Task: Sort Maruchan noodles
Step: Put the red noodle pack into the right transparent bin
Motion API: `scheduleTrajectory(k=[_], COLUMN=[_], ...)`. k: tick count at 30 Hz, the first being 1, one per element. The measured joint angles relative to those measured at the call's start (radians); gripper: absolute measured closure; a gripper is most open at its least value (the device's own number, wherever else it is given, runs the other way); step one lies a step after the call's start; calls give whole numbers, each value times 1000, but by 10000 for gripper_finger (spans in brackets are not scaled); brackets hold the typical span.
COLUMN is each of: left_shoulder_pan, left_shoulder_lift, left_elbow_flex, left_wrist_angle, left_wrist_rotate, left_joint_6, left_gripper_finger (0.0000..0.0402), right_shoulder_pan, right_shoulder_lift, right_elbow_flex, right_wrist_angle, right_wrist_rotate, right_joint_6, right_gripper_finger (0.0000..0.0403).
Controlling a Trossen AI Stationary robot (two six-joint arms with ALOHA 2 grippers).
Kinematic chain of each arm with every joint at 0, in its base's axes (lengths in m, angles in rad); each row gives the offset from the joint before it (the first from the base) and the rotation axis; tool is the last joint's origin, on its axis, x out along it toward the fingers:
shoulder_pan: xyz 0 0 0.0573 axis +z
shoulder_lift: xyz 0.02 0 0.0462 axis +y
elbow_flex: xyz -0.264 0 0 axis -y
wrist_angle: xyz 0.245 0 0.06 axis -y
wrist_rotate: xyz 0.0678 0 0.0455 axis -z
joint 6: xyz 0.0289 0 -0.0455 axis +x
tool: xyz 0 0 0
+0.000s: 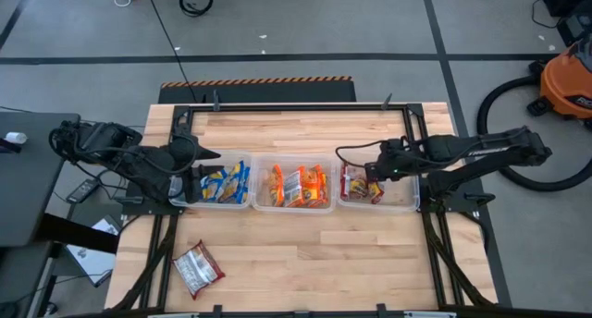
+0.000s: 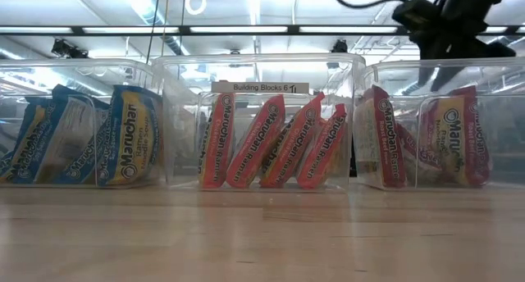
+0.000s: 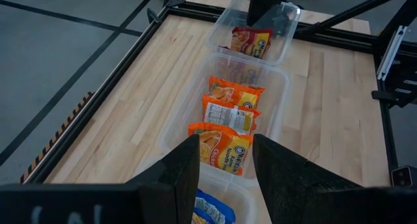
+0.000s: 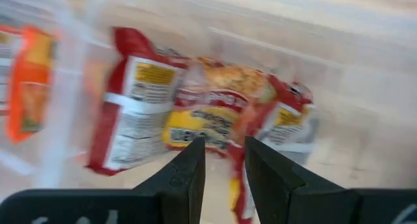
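Three clear bins stand in a row mid-table. The left bin [image 1: 242,161] holds blue-and-white packets [image 1: 226,184]. The middle bin [image 1: 294,159] holds orange packets [image 1: 296,187], leaning on one another on their edges [image 2: 275,143]. The right bin [image 1: 407,203] holds red packets [image 1: 359,184]. One red-and-silver packet [image 1: 198,268] lies flat on the table near the near left corner. My left gripper [image 1: 213,158] [image 3: 225,160] is open above the left bin's far left part. My right gripper [image 1: 372,173] [image 4: 225,160] hovers open over the red packets [image 4: 195,113], above the bin's rim in the low view [image 2: 443,28].
The wooden table [image 1: 305,253] has bare boards in front of the bins and behind them. A black frame [image 1: 296,106] runs along its edges. Beyond the table, on the floor, stand an orange shop vacuum [image 1: 566,82] with its hose and a side table [image 1: 23,170] at the left.
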Motion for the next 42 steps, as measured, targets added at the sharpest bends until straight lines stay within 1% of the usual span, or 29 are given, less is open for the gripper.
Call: scheduleTrajectory(k=[2,7,11,16,20,24,26,31,35,37,39,40,42], left_shoulder_pan=[0,0,0,0,0,0,0,0,0,1,9,14,14], left_shoulder_lift=[0,0,0,0,0,0,0,0,0,0,6,12,18], left_elbow_flex=[0,0,0,0,0,0,0,0,0,0,0,1,0], left_wrist_angle=[0,0,0,0,0,13,40,158,274,358,428,445,445], left_wrist_rotate=[0,0,0,0,0,-1,-2,-1,-1,-30,-84,-97,-89], left_joint_6=[0,0,0,0,0,3,47,172,164,201,261,266,249], left_gripper_finger=[253,253,253,253,253,253,253,253,253,253,253,253,253], right_shoulder_pan=[0,15,41,85,123,192,227,309,349,362,372,376,382], right_shoulder_lift=[-6,10,67,154,199,224,233,231,216,214,214,214,214], right_elbow_flex=[19,133,241,365,444,497,519,559,585,600,609,611,613], right_wrist_angle=[10,19,42,72,70,90,100,158,202,202,203,202,201], right_wrist_rotate=[12,134,220,268,273,273,273,272,272,272,273,272,271], right_joint_6=[-28,-113,-213,-305,-360,-406,-431,-471,-525,-559,-586,-596,-614], right_gripper_finger=[290,292,293,293,293,293,293,293,293,293,293,293,293])
